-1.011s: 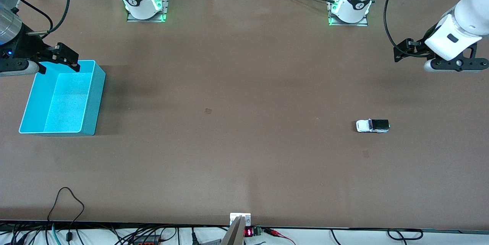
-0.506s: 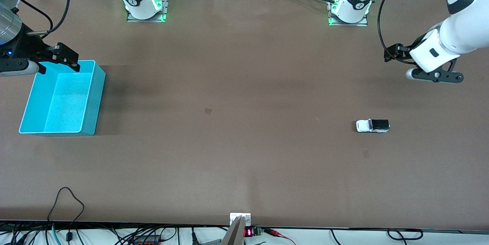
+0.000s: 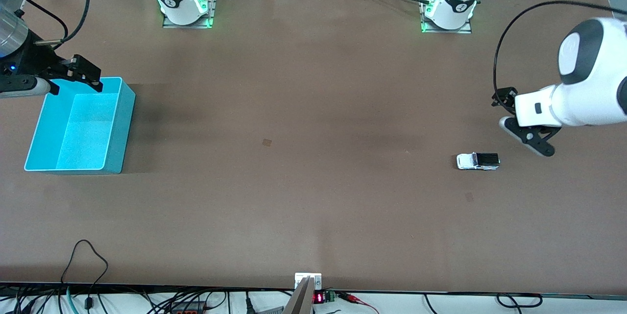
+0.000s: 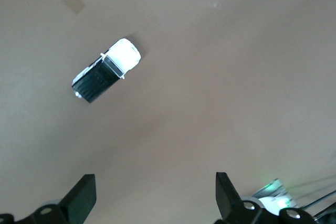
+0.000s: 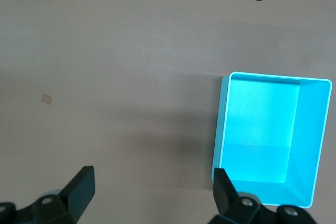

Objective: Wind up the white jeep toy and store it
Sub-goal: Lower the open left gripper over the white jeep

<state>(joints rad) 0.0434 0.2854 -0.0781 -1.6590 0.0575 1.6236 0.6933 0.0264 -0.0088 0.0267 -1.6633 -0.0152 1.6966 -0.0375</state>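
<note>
Approach step: white jeep toy (image 3: 478, 161) is being closed on by the left gripper (image 4: 153, 199), jaws apart, empty; descent and centring needed next; right gripper (image 5: 149, 195) waiting spread over the table beside the turquoise bin (image 3: 124, 123).

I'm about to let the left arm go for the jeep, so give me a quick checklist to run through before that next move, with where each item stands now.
1. Left gripper open and holding nothing: ok.
2. White jeep toy upright on its wheels on the table, nothing touching it: ok.
3. Left gripper lined up over the jeep: not ok; it is up in the air over bare table beside the toy.
4. Turquoise bin has nothing in it, at the right arm's end of the table: ok.
5. Right gripper open, waiting over the table beside the bin: ok.
6. Jeep already wound: cannot tell.
</note>
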